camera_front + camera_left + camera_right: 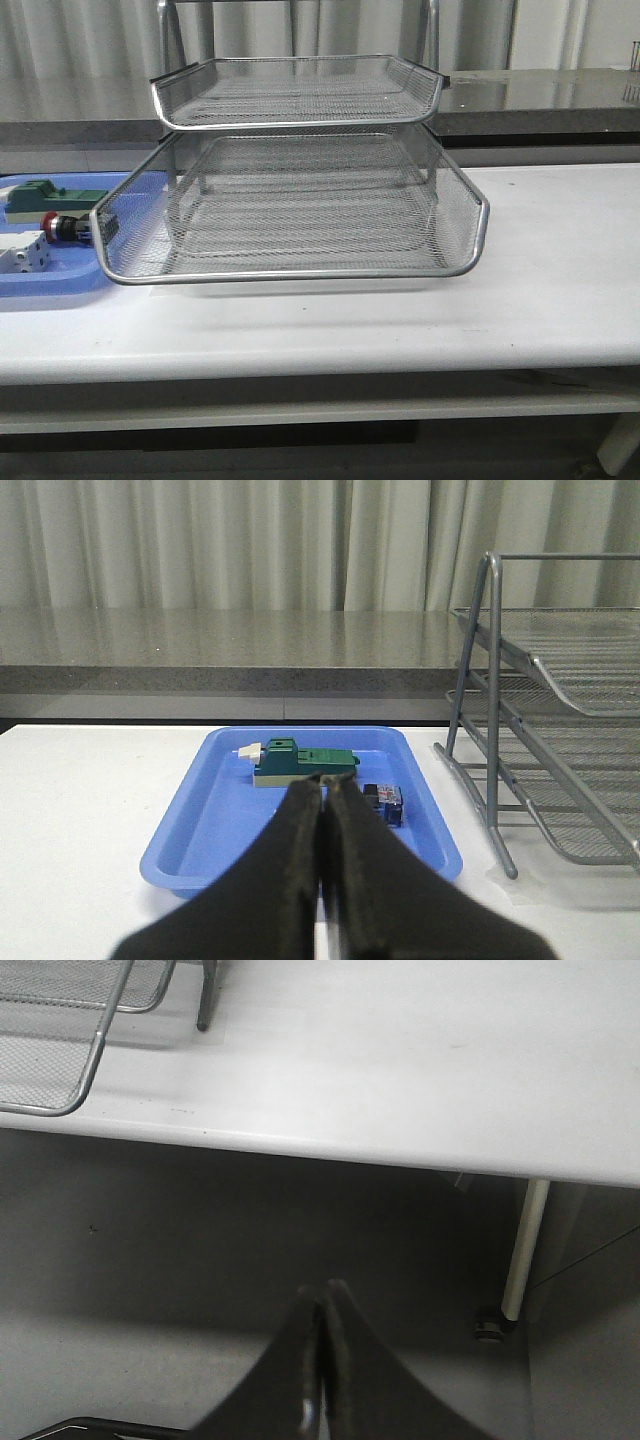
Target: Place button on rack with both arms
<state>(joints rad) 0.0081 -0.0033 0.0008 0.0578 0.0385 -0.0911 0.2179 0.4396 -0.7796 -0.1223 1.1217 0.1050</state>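
Red-capped button [62, 226] in blue tray [190, 830], just beyond pressed-together left fingers [300, 850]; looks light, rigid; grip blocky body. Right fingers [305, 1360] together too.

Blue tray [175, 830] with green-and-cream block [300, 763]

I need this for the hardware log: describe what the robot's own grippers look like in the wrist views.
Only the fingers show. The left gripper has two matte black fingers, broad at the base and tapering to narrow, rounded tips, with a slightly textured surface. The right gripper looks the same: black, wedge-shaped, smooth-edged. No cables, markings or labels are visible on either. Neither arm appears in the front view.
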